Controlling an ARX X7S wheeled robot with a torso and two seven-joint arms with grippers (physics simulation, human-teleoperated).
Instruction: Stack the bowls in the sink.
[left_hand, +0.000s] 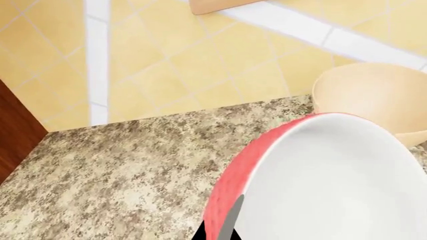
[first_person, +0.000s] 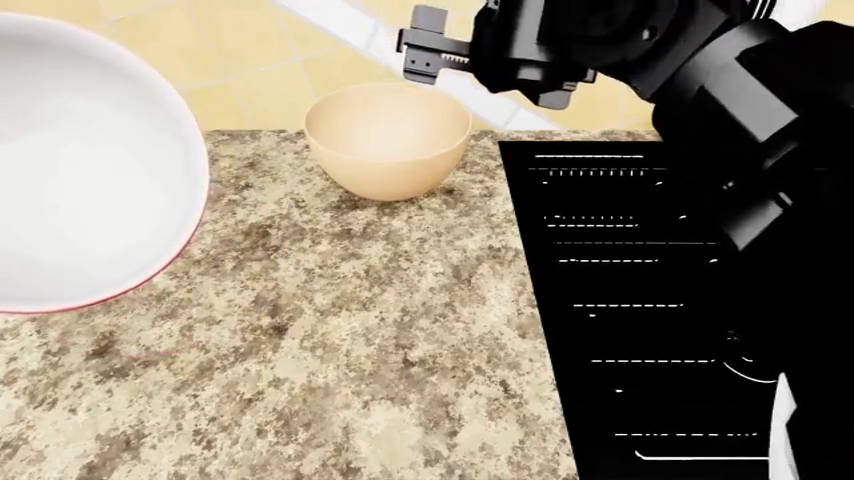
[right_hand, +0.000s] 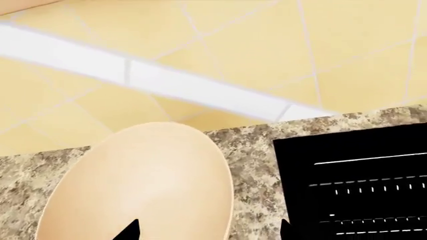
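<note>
Granite counter (first_person: 334, 350): speckled brown and tan, carrying the beige bowl and bordering the sink.
Sink (first_person: 627, 300): glossy black, ridged lines, at the counter's right side; no bowl in it.
Red-and-white bowl (first_person: 67, 170): raised above the counter's left part, tilted, white inside facing the head camera.
Beige bowl (first_person: 387, 138): upright on the counter near the tiled wall, just left of the sink.
Right gripper (first_person: 424, 52): above the beige bowl; jaw state cannot be told.
Left gripper (left_hand: 220, 232): dark fingers straddle the red bowl's rim, holding it.

No readable text, label or number appears on anything shown, as far as these renders reveal.
</note>
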